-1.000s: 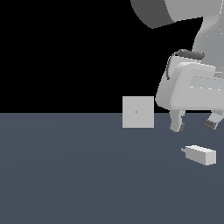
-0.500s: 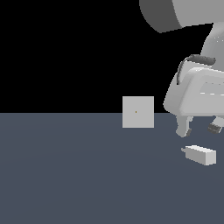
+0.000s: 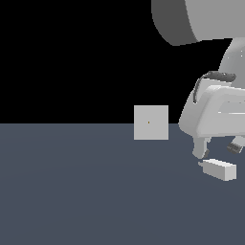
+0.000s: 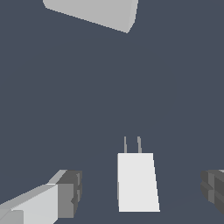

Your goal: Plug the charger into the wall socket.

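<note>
The charger [image 3: 219, 169] is a small white block lying on the dark floor at the exterior view's right, its prongs toward the wall socket. In the wrist view the charger [image 4: 137, 181] lies between the two fingertips, two thin prongs sticking out of its end. My gripper [image 3: 217, 149] hangs just above it, open, with nothing held; its dark-padded fingers [image 4: 70, 194] straddle the block with gaps on both sides. The wall socket [image 3: 150, 122] is a light-grey upright square plate with a tiny dot at its centre. The wall socket [image 4: 94, 12] also shows in the wrist view.
The dark blue-grey floor [image 3: 86, 191] stretches across the lower half of the exterior view. The arm's large grey links [image 3: 201, 19] fill that view's upper right.
The gripper has moved toward the exterior view's right and down, coming to sit over the charger. The charger and the socket have not moved.
</note>
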Action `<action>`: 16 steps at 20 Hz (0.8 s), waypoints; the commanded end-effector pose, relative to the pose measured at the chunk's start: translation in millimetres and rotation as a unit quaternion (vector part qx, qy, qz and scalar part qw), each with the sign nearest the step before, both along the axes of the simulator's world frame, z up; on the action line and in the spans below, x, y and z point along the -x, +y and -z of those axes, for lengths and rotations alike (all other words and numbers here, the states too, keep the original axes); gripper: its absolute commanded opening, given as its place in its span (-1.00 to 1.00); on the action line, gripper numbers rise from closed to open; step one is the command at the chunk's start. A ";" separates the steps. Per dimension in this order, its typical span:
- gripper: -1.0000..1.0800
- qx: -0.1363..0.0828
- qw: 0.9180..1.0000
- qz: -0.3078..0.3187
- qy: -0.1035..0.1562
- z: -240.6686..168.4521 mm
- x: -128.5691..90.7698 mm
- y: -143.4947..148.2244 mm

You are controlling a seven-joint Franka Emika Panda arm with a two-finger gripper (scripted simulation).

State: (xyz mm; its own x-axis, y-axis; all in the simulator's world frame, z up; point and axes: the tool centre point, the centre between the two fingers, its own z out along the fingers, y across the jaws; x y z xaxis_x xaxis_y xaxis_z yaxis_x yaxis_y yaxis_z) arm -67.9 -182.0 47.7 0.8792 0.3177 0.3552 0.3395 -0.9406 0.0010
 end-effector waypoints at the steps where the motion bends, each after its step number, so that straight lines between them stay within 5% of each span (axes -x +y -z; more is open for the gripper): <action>1: 0.92 0.000 1.000 0.000 0.000 11.0 0.6 0.2; 11: 0.92 0.000 1.000 -0.001 0.000 35.9 0.1 0.2; 12: -1.00 0.000 1.000 -0.001 0.000 35.9 0.1 0.2; 16: -1.00 0.000 1.000 -0.001 0.000 35.9 0.1 0.2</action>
State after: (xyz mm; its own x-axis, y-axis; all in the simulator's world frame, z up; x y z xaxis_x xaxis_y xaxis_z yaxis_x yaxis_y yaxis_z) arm -68.3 -181.7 12.0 0.8786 0.3200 0.3545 0.3422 -0.9396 0.0001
